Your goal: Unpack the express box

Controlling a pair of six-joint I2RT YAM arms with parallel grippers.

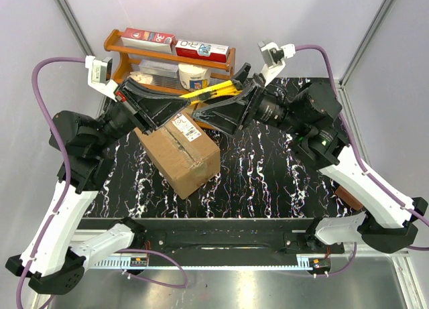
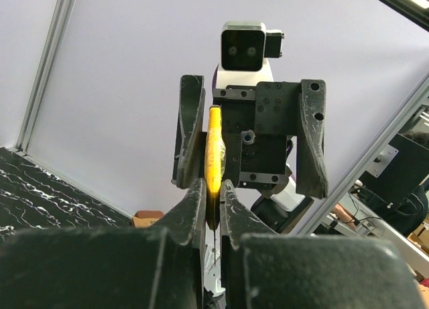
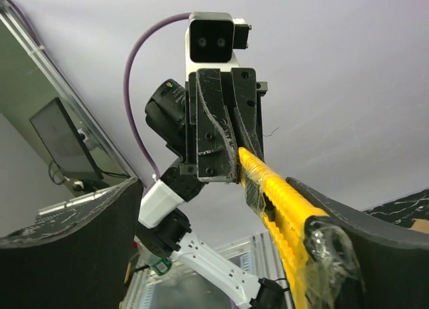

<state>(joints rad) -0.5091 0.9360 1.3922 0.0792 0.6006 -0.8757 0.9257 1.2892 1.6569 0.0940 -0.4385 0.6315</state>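
Left gripper [image 2: 212, 192] is clamped on the yellow utility knife [image 2: 214, 141], holding it in mid-air over the far edge of the express box [image 1: 181, 155]. That box sits closed on the table [image 1: 268, 175], left of centre. Right gripper [image 2: 251, 141] faces it, jaws wide apart around the handle. I judge this to be a handover or regrip before cutting the tape. Blade extension cannot be determined. Both grippers hide the box's far flaps. Beyond, a wooden rack [image 1: 117, 47] is partly covered.

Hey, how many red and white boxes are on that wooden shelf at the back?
2. The left box lies at the left end of the shelf, and the right box lies at its right end, both on top. More may be hidden on the lower tier.
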